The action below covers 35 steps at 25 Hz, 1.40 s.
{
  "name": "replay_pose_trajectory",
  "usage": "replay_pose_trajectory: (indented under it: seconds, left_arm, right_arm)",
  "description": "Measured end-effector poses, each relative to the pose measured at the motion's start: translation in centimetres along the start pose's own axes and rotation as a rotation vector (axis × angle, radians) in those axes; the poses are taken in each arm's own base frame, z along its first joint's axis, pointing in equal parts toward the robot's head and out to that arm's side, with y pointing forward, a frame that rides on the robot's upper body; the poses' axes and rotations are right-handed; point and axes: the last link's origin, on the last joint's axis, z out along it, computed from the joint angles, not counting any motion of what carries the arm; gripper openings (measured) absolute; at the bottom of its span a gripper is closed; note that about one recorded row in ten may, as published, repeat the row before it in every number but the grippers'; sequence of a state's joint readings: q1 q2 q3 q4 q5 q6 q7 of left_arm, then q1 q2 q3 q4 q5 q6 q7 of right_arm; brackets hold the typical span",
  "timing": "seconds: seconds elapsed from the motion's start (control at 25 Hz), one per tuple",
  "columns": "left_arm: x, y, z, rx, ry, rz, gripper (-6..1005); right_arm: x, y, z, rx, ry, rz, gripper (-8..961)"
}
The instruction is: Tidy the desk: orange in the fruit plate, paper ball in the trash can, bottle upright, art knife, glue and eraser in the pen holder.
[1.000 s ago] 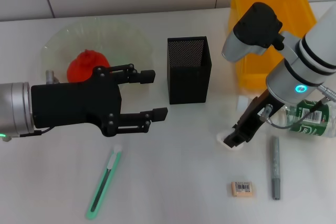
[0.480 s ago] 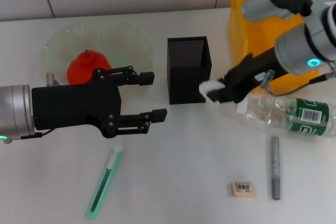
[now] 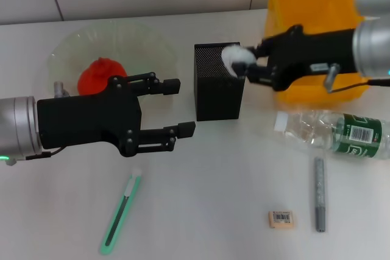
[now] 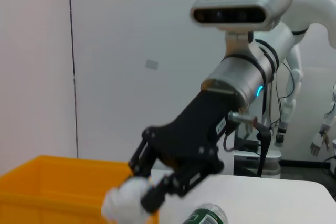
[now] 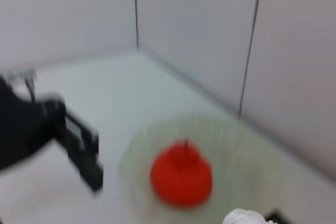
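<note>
On the white worktop (image 3: 207, 168), the yellow trash can (image 3: 311, 10) sits at the far right, a roomy and easy target. The bottle (image 3: 332, 133) lies on its side, likely light and prone to roll; its middle looks the best hold. The left hand (image 3: 173, 109) hovers with fingers spread, holding nothing. The right hand (image 3: 247, 68) pinches the paper ball (image 3: 234, 56) above the pen holder (image 3: 219, 80); soft and featherlight, the ball needs only a gentle squeeze.
</note>
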<state>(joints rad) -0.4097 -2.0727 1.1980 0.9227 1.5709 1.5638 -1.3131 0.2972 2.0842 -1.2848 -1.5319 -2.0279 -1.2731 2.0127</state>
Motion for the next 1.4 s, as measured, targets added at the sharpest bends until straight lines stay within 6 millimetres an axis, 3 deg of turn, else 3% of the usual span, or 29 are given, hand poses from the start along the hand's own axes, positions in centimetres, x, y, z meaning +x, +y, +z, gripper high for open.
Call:
replay_pose_trajectory:
  seconds: [0.32, 0.56, 0.72, 1.04, 1.4]
  left_arm:
    - [0.0, 0.2, 0.2, -0.005, 0.031, -0.010, 742]
    - [-0.2, 0.4, 0.5, -0.012, 0.033, -0.009, 742]
    - [-0.3, 0.6, 0.6, -0.010, 0.065, -0.012, 742]
    - [-0.3, 0.5, 0.7, -0.010, 0.075, -0.009, 742]
    - [-0.1, 0.5, 0.9, -0.021, 0.076, -0.008, 742]
  right_arm:
    - [2.1, -1.9, -5.4, 0.053, -0.383, 0.075, 277]
    - [4.0, -3.4, -7.1, 0.142, -0.418, 0.123, 277]
    - [6.5, -5.2, -8.6, 0.246, -0.432, 0.184, 282]
    - [8.0, -6.3, -9.3, 0.320, -0.420, 0.206, 291]
    - [7.6, -8.5, -7.6, 0.359, -0.355, 0.217, 302]
